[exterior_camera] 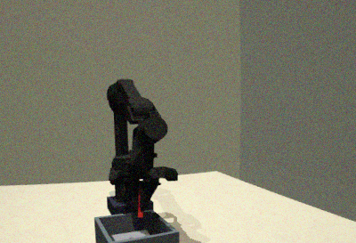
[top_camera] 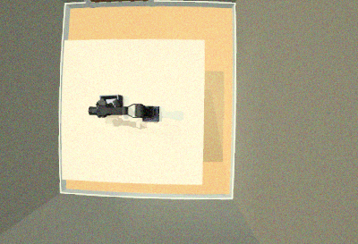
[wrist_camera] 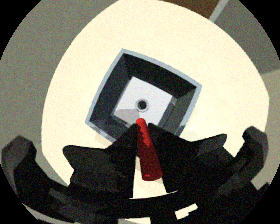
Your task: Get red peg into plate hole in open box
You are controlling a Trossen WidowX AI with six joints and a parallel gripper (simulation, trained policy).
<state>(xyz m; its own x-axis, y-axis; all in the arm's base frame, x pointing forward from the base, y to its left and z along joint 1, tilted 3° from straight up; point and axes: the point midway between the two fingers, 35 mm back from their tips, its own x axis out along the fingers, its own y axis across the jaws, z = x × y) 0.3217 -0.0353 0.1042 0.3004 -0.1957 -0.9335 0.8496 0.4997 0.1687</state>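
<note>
The red peg [exterior_camera: 141,214] [wrist_camera: 150,157] is held between the fingers of my gripper [exterior_camera: 140,200] [wrist_camera: 142,126], its lower end sticking out past the fingertips. The open box [top_camera: 110,96] [exterior_camera: 101,234] [wrist_camera: 151,71] is dark inside with a pale blue-grey rim. In the wrist view, the peg's tip appears over the near edge of the white plate [wrist_camera: 156,95], just short of the round hole [wrist_camera: 142,105] and almost straight below it. In the exterior view the tip overlaps the box's far side; its exact height against the rim is unclear. The arm partly covers the box in the top view.
The arm's base [top_camera: 151,113] [exterior_camera: 117,206] stands on the cream table top [top_camera: 134,155] [exterior_camera: 249,207], behind the box in the exterior view. The box walls rise around the plate on all sides. The arm's shadow falls on the table beside it.
</note>
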